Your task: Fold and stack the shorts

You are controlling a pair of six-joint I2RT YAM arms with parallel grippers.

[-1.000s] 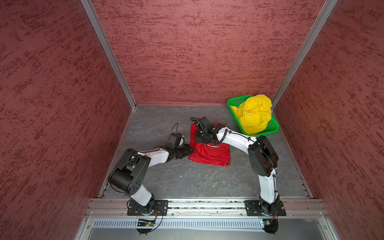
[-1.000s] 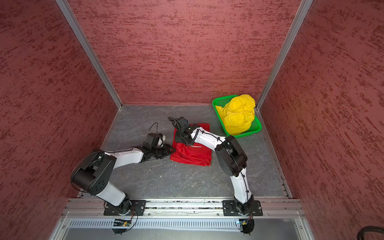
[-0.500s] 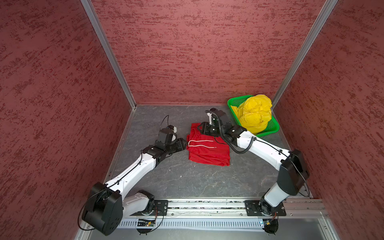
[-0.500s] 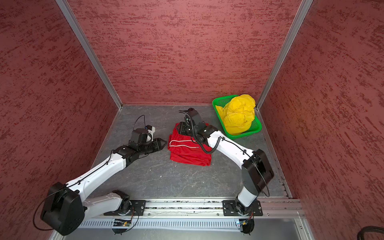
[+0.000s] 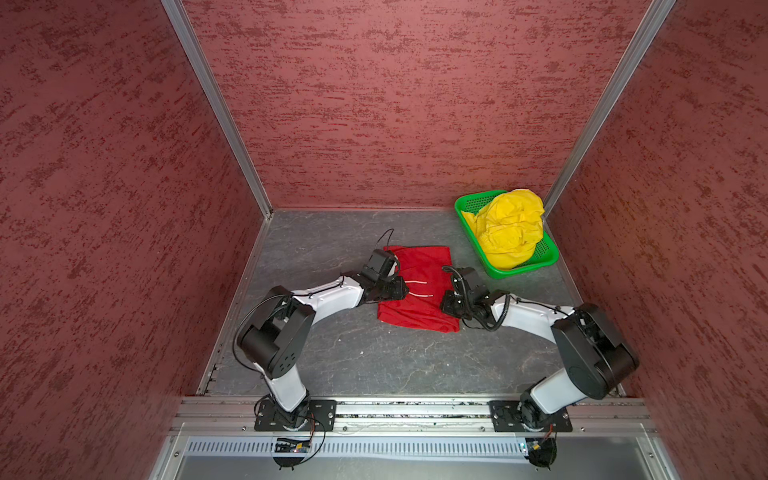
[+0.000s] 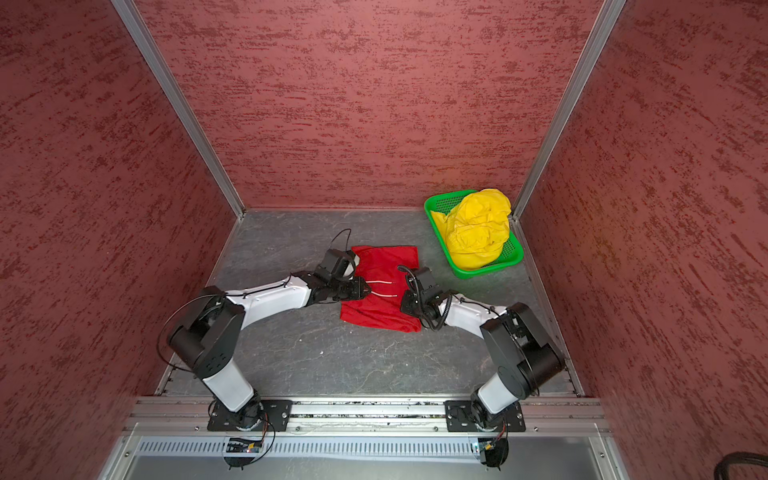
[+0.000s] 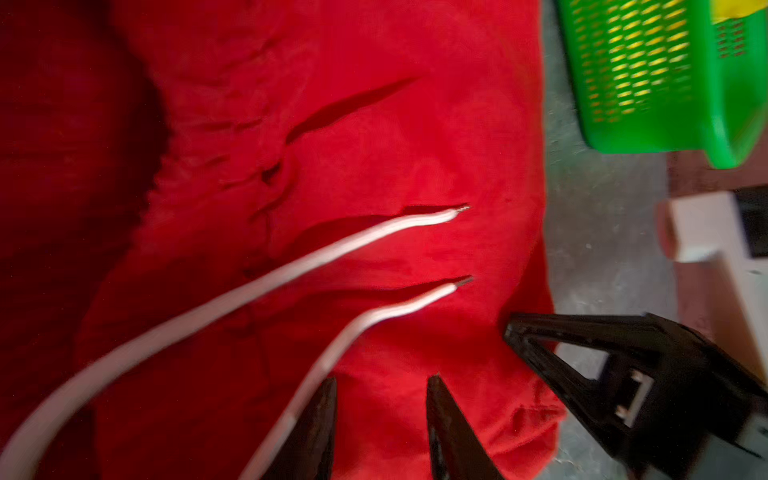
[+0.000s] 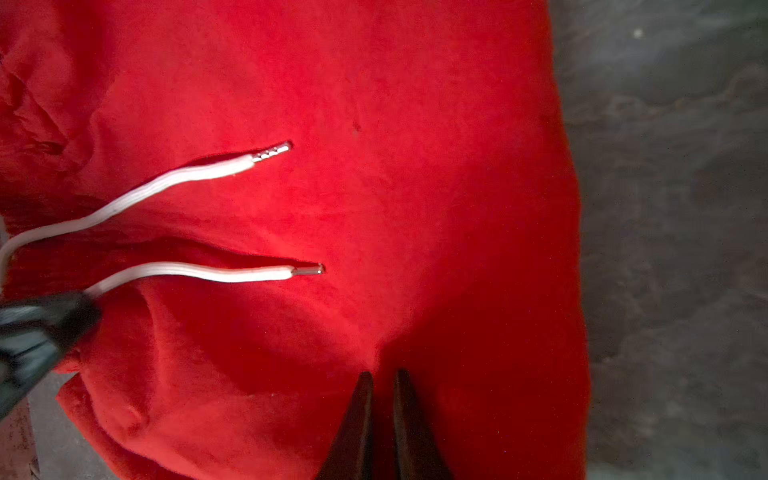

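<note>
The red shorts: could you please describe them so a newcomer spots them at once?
On the grey floor, near the green basket, lie the red shorts. Unlike the yellow shorts heaped in it, they lie flat, showing a white drawstring.

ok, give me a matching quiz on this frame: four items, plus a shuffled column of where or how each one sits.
Things:
1. red shorts
2. yellow shorts
3. green basket
4. drawstring

Places or states:
A. bunched up inside the basket
B. two white ends lying loose on red cloth
C. lying flat in the middle of the table
D. standing in the far right corner of the table

Pairs: 1-C, 2-A, 3-D, 4-B
</note>
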